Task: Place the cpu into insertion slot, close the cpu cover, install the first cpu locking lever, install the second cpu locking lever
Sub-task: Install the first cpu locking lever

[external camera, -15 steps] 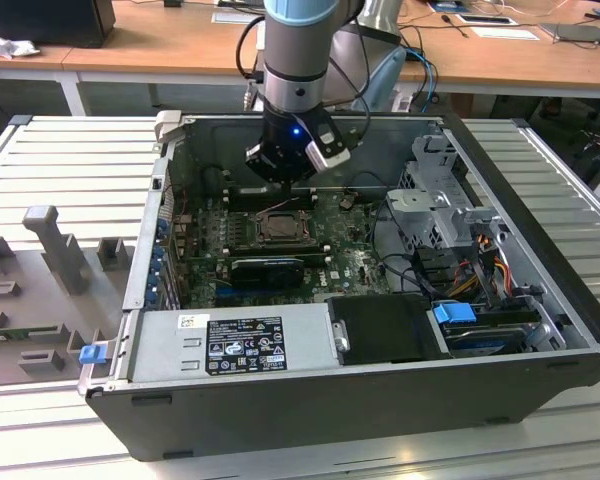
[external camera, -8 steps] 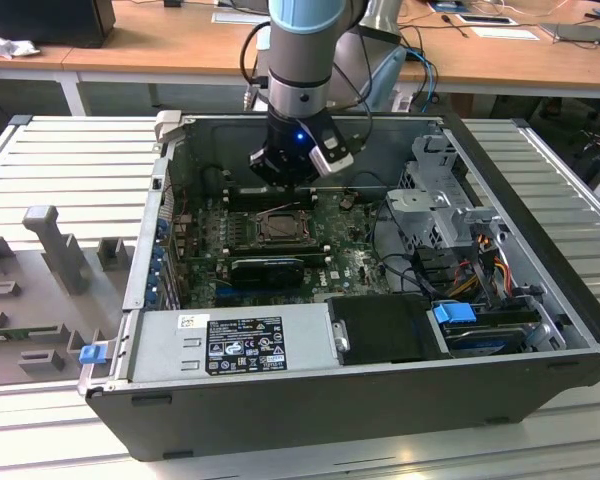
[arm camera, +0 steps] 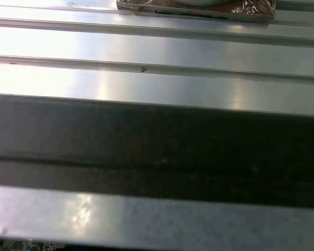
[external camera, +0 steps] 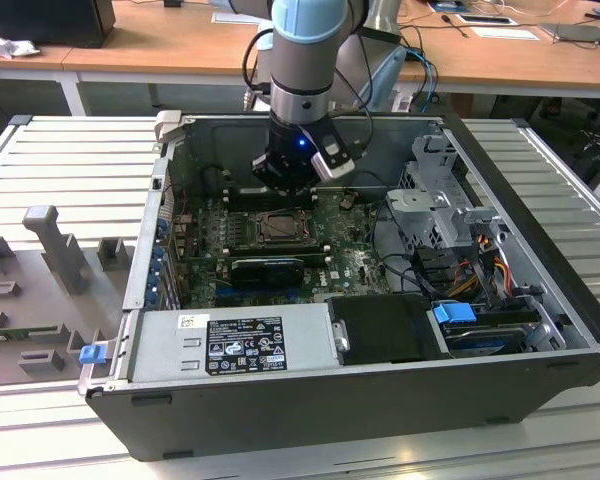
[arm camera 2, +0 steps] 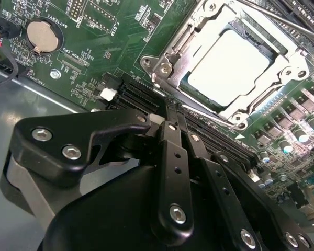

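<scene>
The cpu (arm camera 2: 231, 61) already sits in the insertion slot (arm camera 2: 196, 89), pale face showing through the window of the cpu cover (arm camera 2: 282, 70), which looks folded down over it, so the first two steps appear done. A thin lever rod (arm camera 2: 272, 18) crosses above the far side of the socket; whether either lever is latched I cannot tell. The gripper (arm camera 2: 170, 112) is clenched with nothing between its tips, poised over the memory slots beside the socket, inside the open computer case (external camera: 310, 405) on the green motherboard (external camera: 355, 265).
</scene>
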`<state>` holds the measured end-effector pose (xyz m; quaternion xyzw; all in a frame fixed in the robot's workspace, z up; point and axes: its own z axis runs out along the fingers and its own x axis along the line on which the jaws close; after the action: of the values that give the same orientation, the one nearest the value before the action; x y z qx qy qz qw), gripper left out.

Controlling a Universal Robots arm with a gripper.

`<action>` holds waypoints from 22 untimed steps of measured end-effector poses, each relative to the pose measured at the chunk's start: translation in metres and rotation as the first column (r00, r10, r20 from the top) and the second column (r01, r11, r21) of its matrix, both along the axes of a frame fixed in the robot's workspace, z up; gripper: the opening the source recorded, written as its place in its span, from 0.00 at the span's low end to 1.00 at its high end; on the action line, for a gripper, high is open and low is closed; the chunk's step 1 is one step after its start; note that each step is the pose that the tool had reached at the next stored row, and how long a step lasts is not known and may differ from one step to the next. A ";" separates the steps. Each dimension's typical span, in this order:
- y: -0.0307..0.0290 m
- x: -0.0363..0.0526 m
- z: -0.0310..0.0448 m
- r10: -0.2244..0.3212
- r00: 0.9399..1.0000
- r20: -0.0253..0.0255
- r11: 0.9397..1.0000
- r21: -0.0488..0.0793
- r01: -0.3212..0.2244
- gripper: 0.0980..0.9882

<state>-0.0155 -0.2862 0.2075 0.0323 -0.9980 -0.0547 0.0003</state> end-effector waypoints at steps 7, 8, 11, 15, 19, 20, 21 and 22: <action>-0.0001 0.0003 -0.0027 0.000 1.000 0.000 1.000 -0.001 0.000 0.01; -0.0001 0.0004 -0.0030 0.000 1.000 0.000 1.000 -0.001 0.000 0.01; -0.0007 0.0005 -0.0038 0.000 1.000 0.000 1.000 -0.002 0.000 0.01; -0.0022 0.0005 -0.0049 0.000 1.000 0.000 1.000 -0.002 0.000 0.01; -0.0031 0.0005 -0.0059 0.000 1.000 0.000 1.000 -0.002 0.000 0.01; -0.0033 0.0005 -0.0061 0.000 1.000 0.000 1.000 -0.002 0.000 0.01; -0.0035 0.0005 -0.0064 0.000 1.000 0.000 1.000 -0.001 0.000 0.01; -0.0036 0.0006 -0.0067 0.000 1.000 0.000 1.000 0.000 0.000 0.01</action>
<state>-0.0149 -0.2898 0.2009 0.0323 -0.9980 -0.0549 0.0005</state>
